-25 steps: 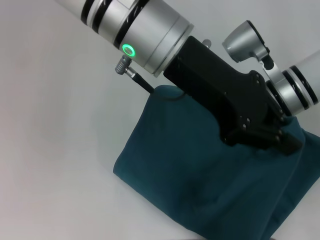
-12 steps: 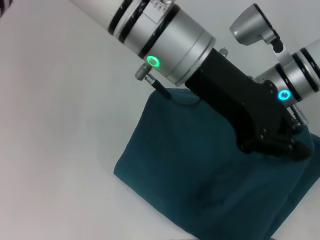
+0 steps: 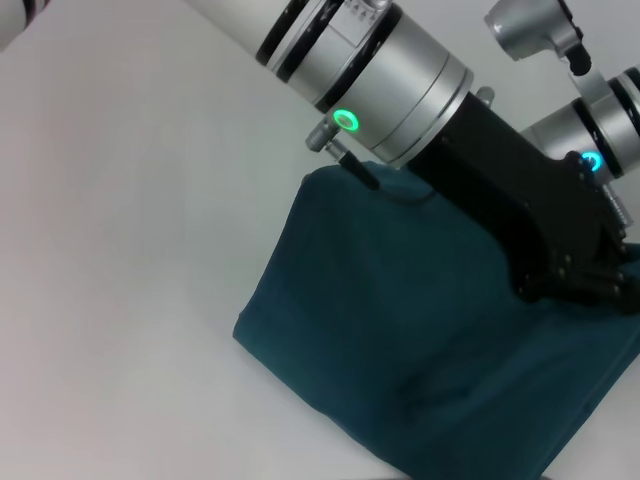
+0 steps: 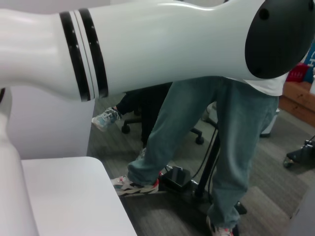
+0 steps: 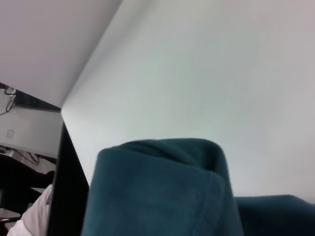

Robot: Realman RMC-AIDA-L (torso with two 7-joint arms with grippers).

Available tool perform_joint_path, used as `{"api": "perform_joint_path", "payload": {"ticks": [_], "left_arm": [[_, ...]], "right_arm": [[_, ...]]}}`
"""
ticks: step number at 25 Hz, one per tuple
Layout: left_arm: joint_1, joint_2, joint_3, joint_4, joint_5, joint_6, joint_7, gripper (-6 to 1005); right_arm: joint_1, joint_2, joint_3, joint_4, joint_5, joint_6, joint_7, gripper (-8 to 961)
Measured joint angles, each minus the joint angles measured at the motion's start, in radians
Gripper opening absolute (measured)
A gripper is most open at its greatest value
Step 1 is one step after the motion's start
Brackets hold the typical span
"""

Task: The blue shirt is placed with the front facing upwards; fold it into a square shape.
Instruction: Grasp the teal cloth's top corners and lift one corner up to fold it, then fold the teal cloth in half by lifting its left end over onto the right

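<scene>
The blue shirt (image 3: pixel 420 340) is seen held raised over the white surface (image 3: pixel 120 250), toward the robot's right side of the head view. A raised fold with a stitched hem is recorded close up in the right wrist view (image 5: pixel 162 191). The left arm (image 3: pixel 370 75) is extended across the shirt, its black gripper (image 3: pixel 585 275) against the cloth at the right. Whether its jaws are parted cannot be told. The right gripper's jaws are likewise not discernible.
</scene>
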Motion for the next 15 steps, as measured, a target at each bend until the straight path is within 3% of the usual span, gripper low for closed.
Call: {"api": "perform_joint_path", "payload": {"ticks": [6,15], "left_arm": [[-0.043,0.000,0.052,0.040,-0.028,-0.081,0.036,42],[-0.054,0.000,0.145,0.058,-0.085,-0.193,0.059,41]], "right_arm": [[-0.004,-0.011,0.022,-0.012,0.001,-0.034,0.002,27],[-0.030,-0.035,0.061,-0.046,0.001,-0.056,0.003,28]]}}
